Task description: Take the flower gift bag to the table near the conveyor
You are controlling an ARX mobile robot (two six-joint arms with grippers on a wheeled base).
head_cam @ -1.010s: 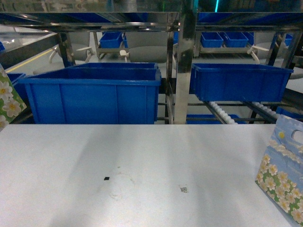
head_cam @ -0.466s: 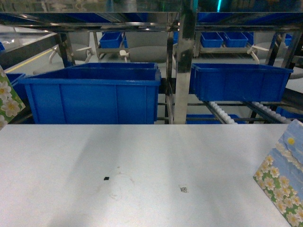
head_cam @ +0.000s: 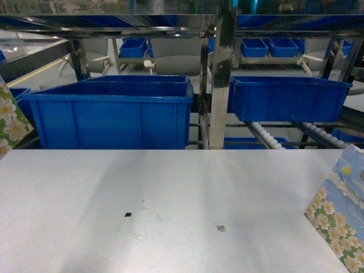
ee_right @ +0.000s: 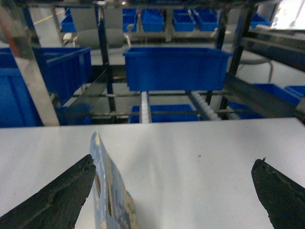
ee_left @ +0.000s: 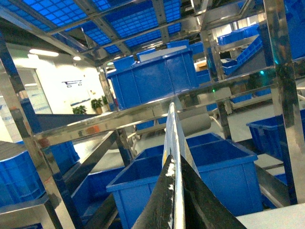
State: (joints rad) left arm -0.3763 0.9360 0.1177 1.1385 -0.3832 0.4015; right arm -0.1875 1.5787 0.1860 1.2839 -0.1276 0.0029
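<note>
On head view: right bag (head_cam: pixel 340 224) stands on the surface (head_cam: pixel 170 199) at its right edge, short of the conveyor (head_cam: pixel 267 135); second bag (head_cam: pixel 10 119) at left edge.
Left wrist: left gripper (ee_left: pixel 177 191) pinches a bag edge (ee_left: pixel 172 129), lifted.
Right wrist: right gripper (ee_right: pixel 174 191) spread wide, bag (ee_right: pixel 109 191) beside its left finger, unheld.
Progress: one bag looks placed; the left one remains.

The table (head_cam: pixel 170 187) has a matt white top, smooth apart from a few tiny dark specks. The conveyor (head_cam: pixel 219 85) is polished, mirror-bright steel with small white plastic rollers. The bins (head_cam: pixel 114 114) are smooth blue plastic with a dull sheen. The flower gift bag (head_cam: pixel 341 222) looks like printed paper, faintly glossy. The right tool (ee_right: pixel 174 191) has rough matt black fingers.
</note>
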